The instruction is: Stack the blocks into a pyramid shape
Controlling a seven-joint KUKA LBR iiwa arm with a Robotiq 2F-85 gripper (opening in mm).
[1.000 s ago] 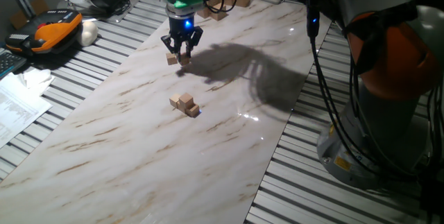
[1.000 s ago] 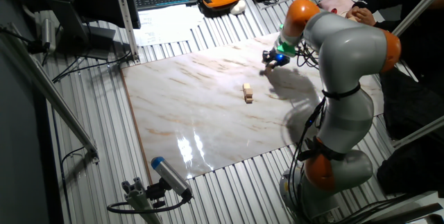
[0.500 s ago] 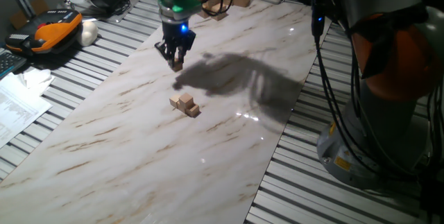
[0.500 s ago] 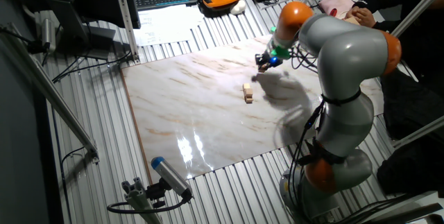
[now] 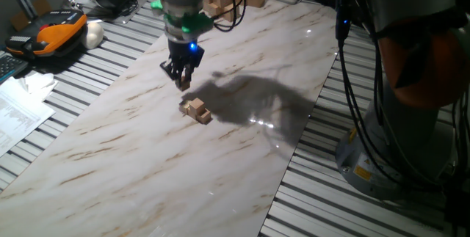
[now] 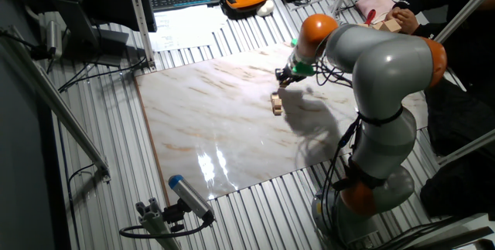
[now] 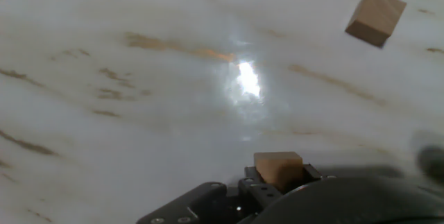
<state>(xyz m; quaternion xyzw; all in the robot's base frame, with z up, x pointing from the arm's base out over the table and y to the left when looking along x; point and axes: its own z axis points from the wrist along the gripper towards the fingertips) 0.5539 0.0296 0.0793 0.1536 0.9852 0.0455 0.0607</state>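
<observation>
One block (image 7: pixel 278 168) sits clamped in the hand (image 5: pixel 181 83), carried above the counter (image 5: pixel 147 163) near the small stack (image 5: pixel 197 110), likely to clear it before placing.

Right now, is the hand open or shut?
Shut on a block: in the hand view the small wooden cube sits clamped between the fingers, and the hand hangs above the marble table.
</observation>
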